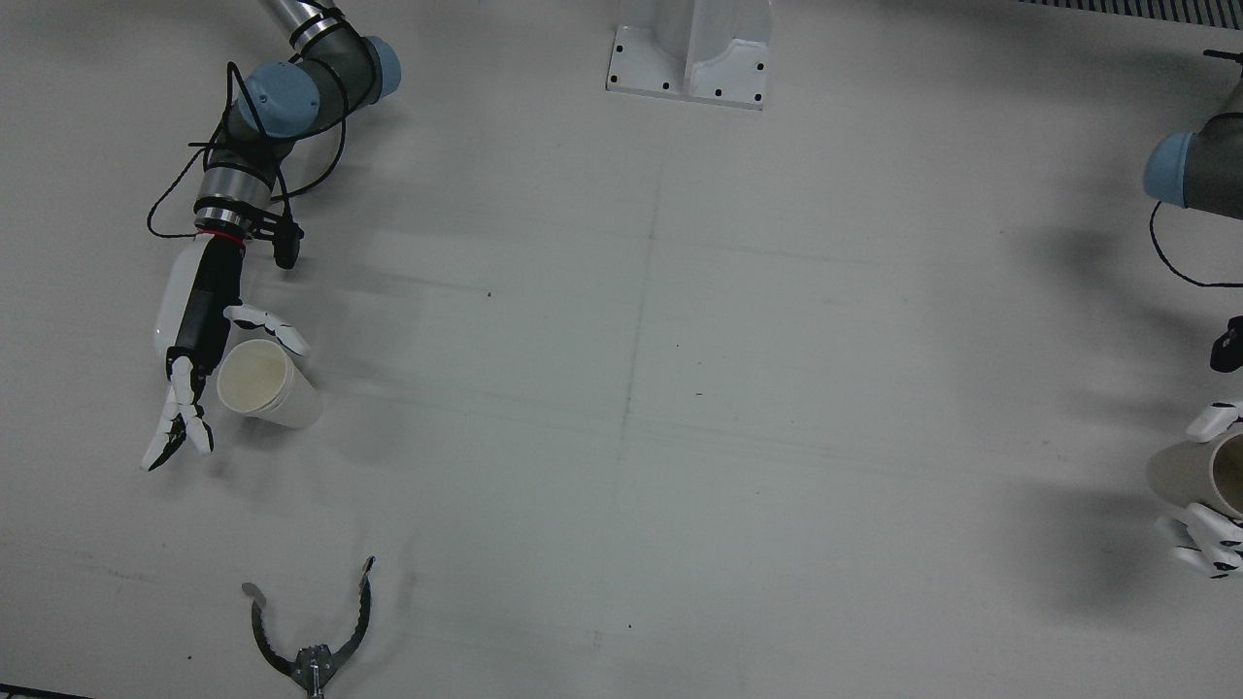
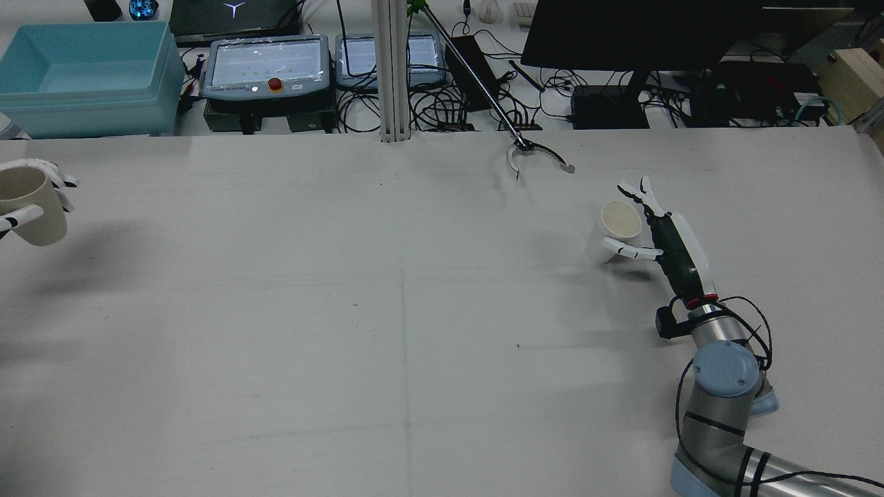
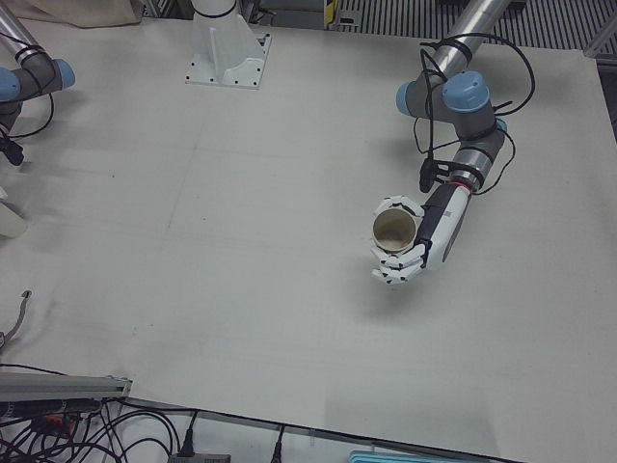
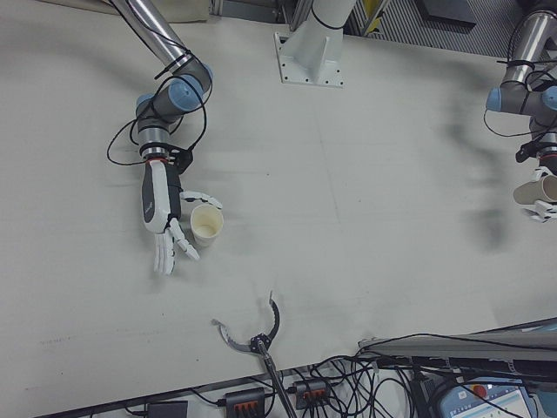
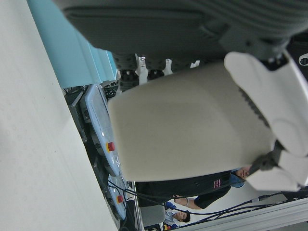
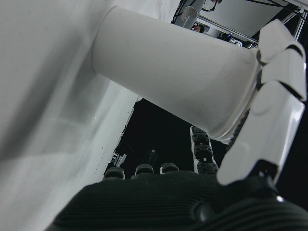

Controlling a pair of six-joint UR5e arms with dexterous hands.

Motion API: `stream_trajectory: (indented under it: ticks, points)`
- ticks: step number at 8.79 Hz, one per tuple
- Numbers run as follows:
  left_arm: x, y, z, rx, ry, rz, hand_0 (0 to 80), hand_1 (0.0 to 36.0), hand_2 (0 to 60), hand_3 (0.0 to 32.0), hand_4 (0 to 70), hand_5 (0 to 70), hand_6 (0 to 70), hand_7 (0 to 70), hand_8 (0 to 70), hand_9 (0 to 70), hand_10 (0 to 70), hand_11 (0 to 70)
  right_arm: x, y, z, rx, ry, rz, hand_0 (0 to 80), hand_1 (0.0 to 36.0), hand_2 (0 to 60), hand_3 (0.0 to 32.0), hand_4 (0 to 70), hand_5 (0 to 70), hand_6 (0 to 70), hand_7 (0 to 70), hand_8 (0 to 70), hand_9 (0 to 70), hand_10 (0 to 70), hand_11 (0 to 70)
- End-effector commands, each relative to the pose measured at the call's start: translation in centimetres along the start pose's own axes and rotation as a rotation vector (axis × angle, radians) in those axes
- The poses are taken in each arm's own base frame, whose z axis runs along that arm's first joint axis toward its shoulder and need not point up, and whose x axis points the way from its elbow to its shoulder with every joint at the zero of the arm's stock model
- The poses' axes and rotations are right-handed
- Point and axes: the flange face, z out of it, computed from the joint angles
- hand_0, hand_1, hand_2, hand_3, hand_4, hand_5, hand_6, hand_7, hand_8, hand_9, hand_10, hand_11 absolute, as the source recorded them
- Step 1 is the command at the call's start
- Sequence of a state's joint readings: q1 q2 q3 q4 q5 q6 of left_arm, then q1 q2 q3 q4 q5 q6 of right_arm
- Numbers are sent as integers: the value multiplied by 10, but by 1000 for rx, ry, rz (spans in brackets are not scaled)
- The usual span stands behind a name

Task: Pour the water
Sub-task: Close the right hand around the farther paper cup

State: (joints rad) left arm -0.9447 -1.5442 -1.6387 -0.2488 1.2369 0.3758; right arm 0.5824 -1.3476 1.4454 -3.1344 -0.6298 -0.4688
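From the rear view I see my left hand (image 2: pixel 27 200) at the picture's far-left edge, clamped around a beige cup (image 2: pixel 27 203) held off the surface – the left-front view shows that cup looks empty. My right hand (image 1: pixel 209 374) has its fingers spread beside a white cup (image 1: pixel 267 383) standing on the table; its inside looks empty too. A grabber tool (image 1: pixel 311 631) lies near the operators' side
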Motion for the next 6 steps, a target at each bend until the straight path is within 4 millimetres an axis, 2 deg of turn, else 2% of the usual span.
stream_trajectory:
  ticks: [1, 3, 5, 6]
  points:
    - [1, -3, -6, 2, 0, 1, 320, 209, 600, 0, 416, 481, 236, 565, 226, 375, 306, 441, 4, 4, 3, -1, 0, -2, 450, 150, 186, 48, 0, 118, 0, 18, 0, 0, 0, 0]
    - [2, -4, -7, 2, 1, -2, 312, 206, 600, 0, 417, 478, 235, 565, 224, 373, 304, 438, 8, 21, 10, -17, -3, 6, 454, 151, 199, 32, 0, 129, 0, 26, 0, 0, 0, 0]
    - [3, -9, -16, 9, -1, 0, 317, 206, 600, 0, 416, 479, 235, 565, 224, 373, 304, 438, 12, 27, 10, -25, 4, 2, 462, 164, 226, 4, 52, 145, 3, 29, 0, 0, 0, 0]
    - [3, -10, -17, 10, -2, -1, 317, 206, 600, 0, 415, 479, 235, 565, 225, 373, 305, 439, 13, 26, 10, -26, 9, 1, 465, 169, 239, 0, 85, 154, 9, 35, 0, 0, 0, 0]
